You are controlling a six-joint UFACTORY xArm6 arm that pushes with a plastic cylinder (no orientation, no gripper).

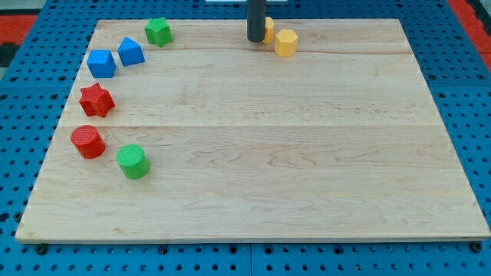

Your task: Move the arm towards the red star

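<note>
Camera view shows my tip (255, 39) at the bench's (307, 176) top edge, touching 1 yellow block (268, 29); no pincer exists here. Red star (97, 100) sits far left, well apart.

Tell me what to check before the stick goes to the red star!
1. My tip in view: ok, at the view's top, touching or just beside a yellow block.
2. Red star in view: ok, near the board's left edge.
3. Straight path from tip to star free of blocks: ok, only bare board between them.
4. Blocks close to the star: not ok, a blue cube sits just above it and a red cylinder just below, so stop short.
5. Tip free of the yellow blocks: cannot tell, the rod hides part of one; the other sits apart.
</note>
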